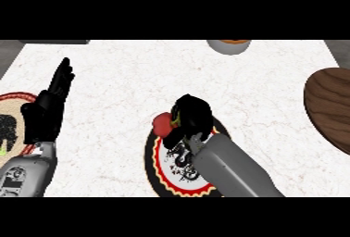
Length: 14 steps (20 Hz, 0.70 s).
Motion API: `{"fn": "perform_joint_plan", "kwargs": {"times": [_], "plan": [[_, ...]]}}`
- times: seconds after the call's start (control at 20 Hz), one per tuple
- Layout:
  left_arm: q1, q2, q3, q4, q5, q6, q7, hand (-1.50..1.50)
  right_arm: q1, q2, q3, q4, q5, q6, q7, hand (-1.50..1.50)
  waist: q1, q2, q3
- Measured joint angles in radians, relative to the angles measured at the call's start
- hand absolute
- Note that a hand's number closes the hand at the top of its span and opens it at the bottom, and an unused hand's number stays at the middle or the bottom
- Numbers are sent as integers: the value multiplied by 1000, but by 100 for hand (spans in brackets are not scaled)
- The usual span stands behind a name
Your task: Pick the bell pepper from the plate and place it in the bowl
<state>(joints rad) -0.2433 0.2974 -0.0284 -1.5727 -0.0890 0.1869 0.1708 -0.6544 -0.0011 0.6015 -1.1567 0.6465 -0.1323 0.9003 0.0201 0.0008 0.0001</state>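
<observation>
A red bell pepper (162, 123) shows at the upper left rim of a plate (159, 169) with a black rim, red and yellow ring and a dark figure in its centre. My right hand (192, 115) is over the pepper, fingers curled round it and hiding its right part. The right forearm covers the plate's right side. A dark wooden bowl (331, 106) lies at the right edge, cut off by the view. My left hand (49, 105) rests open at the left, fingers pointing up.
A round patterned mat or plate (9, 121) with a red rim lies at the left edge, partly under the left arm. A grey cup or bowl (229, 45) with orange contents stands at the top. The counter is white marble.
</observation>
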Motion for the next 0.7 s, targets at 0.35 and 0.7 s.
{"fn": "perform_joint_plan", "kwargs": {"times": [0.35,0.7], "plan": [[10,-3,10,-4,-5,4,9,0,-48,-3,-31,-146,128,-215,93,150,-21,-7,0],[22,-12,10,-23,-19,15,27,0,-21,-52,-116,-274,348,-214,174,150,-37,-9,-1]]}}
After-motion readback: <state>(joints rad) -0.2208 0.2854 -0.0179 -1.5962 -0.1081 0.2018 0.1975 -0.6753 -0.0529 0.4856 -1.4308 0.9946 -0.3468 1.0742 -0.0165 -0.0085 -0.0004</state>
